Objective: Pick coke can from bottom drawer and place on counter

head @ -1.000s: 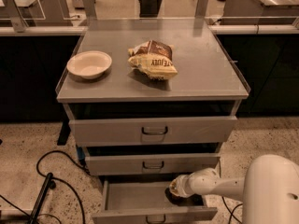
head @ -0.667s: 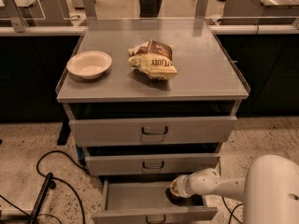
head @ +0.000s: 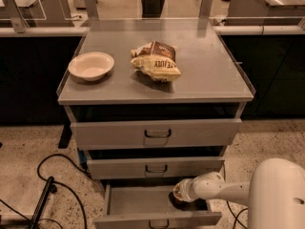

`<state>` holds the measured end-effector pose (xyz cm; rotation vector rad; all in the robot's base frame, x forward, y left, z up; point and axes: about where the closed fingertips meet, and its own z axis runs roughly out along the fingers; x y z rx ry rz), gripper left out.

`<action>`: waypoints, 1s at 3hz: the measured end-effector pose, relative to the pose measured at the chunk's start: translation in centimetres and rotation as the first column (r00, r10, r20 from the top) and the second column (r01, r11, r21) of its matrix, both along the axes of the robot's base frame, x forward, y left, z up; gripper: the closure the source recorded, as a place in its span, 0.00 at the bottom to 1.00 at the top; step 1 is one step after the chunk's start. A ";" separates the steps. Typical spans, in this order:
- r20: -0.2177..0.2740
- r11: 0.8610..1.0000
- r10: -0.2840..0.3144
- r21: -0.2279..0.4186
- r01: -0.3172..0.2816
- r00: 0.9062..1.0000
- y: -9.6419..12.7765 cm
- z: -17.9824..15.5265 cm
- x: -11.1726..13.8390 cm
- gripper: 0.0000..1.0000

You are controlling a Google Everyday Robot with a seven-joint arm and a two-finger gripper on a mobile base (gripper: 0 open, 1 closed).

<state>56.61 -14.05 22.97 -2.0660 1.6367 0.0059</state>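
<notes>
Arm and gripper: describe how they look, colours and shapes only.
The arm is a smooth cream-white tube widening into a bulky rounded shell. The gripper, inside the open bottom drawer, looks darker at its tip. No cables or markings show on it.

White bowl, yellow-brown chip bag just beside — pale ledge behind

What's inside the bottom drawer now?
Shallow grey metal bottom drawer: bare floor at left, white robot gripper reaching into its right end. No red coke can visible; the gripper covers that spot.
</notes>
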 end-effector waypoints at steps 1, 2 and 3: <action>0.000 1.000 0.000 0.000 0.000 1.000 0.0 0.0 0.0 0.15; -0.007 1.000 0.004 0.003 -0.004 1.000 0.0 -0.3 -0.3 0.00; -0.007 1.000 0.004 0.003 -0.004 1.000 0.0 -0.3 -0.3 0.00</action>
